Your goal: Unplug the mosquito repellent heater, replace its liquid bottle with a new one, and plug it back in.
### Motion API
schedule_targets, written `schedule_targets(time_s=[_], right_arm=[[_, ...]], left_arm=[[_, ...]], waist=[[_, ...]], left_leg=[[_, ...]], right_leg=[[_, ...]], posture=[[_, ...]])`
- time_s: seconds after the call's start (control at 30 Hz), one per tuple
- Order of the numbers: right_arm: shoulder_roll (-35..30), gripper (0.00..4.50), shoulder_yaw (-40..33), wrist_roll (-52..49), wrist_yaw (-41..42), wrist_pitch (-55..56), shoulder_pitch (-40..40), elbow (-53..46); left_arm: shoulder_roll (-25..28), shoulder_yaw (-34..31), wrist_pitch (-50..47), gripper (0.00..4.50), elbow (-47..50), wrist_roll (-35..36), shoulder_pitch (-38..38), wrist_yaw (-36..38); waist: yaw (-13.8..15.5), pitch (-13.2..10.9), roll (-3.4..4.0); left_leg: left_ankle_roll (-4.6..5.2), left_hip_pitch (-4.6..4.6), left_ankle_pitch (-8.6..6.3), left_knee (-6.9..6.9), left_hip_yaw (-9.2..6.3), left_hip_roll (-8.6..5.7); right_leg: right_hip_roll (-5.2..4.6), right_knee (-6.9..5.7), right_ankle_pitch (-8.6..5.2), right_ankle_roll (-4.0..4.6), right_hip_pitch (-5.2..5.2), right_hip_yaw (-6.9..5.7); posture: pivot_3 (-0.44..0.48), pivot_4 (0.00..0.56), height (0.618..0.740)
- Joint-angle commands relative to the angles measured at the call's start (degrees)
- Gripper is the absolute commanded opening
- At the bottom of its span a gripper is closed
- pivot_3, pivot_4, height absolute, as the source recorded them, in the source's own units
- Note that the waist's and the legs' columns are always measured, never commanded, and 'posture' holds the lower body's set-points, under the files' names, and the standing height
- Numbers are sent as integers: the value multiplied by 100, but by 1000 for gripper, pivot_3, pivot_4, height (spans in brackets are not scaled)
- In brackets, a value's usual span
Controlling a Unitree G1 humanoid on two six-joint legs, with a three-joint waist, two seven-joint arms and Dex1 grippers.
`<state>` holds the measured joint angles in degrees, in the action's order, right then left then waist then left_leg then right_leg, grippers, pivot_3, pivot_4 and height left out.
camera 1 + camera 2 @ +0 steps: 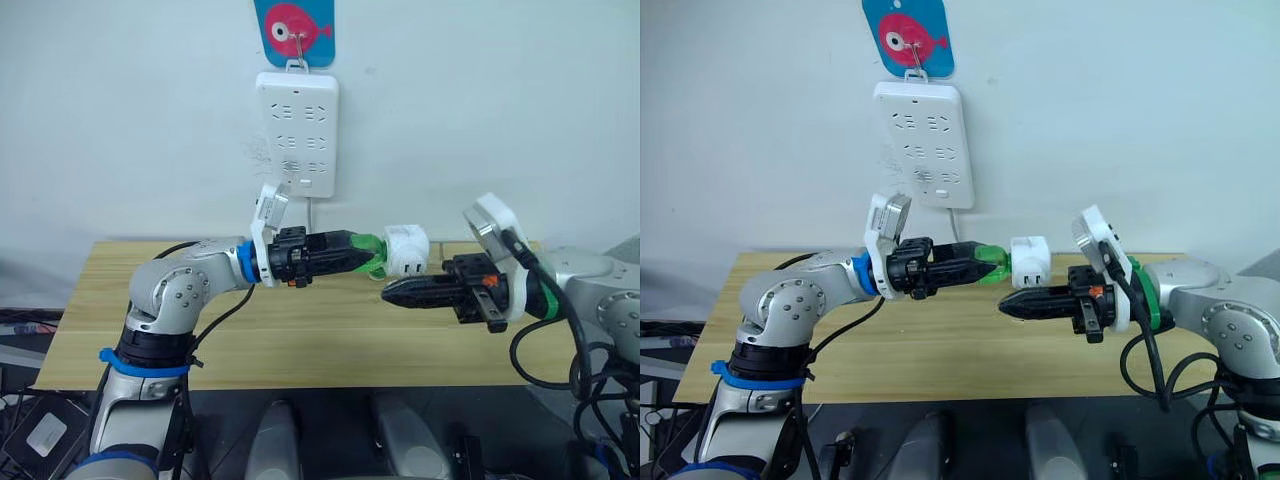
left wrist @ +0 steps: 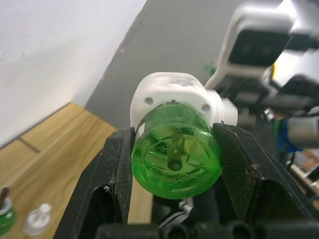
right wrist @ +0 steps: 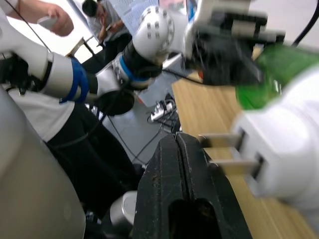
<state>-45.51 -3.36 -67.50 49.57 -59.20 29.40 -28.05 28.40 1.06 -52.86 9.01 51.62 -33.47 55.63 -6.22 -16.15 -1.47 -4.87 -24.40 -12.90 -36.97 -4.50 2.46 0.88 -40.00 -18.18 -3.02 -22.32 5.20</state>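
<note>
Left claw (image 1: 372, 256) is grasping the green bottle (image 1: 368, 247) fitted in the mosquito repellent heater (image 1: 406, 249), held above the tabletop (image 1: 300, 330). Right claw (image 1: 392, 291) is clenched, empty, just under the heater.

The white wall (image 1: 480, 110) and wooden table (image 1: 300, 340) are being lit evenly and softly, with only faint shadows being cast. The heater (image 3: 284, 149) and green bottle (image 3: 271, 74) are being blurred at close range.
</note>
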Motion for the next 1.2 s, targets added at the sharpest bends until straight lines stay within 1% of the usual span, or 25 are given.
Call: schedule_targets(time_s=[0.03, 0.17, 0.27, 0.5, 0.57, 0.8, 1.2], right_arm=[[129, 0, -211, -166, -258, 12, 233, 195], [155, 0, -203, -112, -327, -6, 357, 389], [83, 0, -134, 62, -228, 26, 460, 548], [164, 0, -45, 210, -231, -50, 687, 865], [182, 0, 10, 267, -207, -86, 742, 942], [70, 0, 233, 611, 50, -167, 637, 1013], [87, 0, 181, 376, 111, -484, 328, 671]], left_arm=[[136, 143, 145, 2247, 307, -25, 103, 422], [277, 202, 84, 2247, 456, 41, 174, 667], [361, 123, -160, 2247, 566, 339, 180, 827], [485, 74, -451, 2247, 722, 656, 177, 963], [466, 38, -506, 2247, 725, 744, 172, 933], [299, -307, -992, 2247, 581, 1493, 19, 517], [89, -543, -1246, 2247, 384, 1958, -129, -11]], waist=[[-7, 0, 0], [-6, -1, 1], [-6, -1, 1], [-7, -1, 1], [-7, -1, 1], [-8, -1, 1], [-3, 0, 0]], left_leg=[[0, 0, 0, 0, 1, 0], [1, -1, 0, 1, 0, 0], [1, -1, 0, 1, 0, 0], [1, -1, -1, 1, 0, 0], [1, -1, -1, 1, 0, 1], [1, -1, -1, 1, -2, 2], [1, -1, 0, -1, -2, 1]], right_leg=[[0, 0, 0, 0, 0, 0], [1, 0, 0, 0, -1, 0], [0, 1, 0, 0, -1, 0], [1, 1, 0, 0, -1, -1], [1, 0, 0, 0, -1, -2], [1, 0, 0, 0, -2, -4], [1, -1, 0, 0, -1, -3]], posture=[[-186, 253, 729], [-180, 254, 729], [-177, 253, 729], [-174, 249, 729], [-174, 249, 729], [-172, 246, 729], [-173, 243, 729]])
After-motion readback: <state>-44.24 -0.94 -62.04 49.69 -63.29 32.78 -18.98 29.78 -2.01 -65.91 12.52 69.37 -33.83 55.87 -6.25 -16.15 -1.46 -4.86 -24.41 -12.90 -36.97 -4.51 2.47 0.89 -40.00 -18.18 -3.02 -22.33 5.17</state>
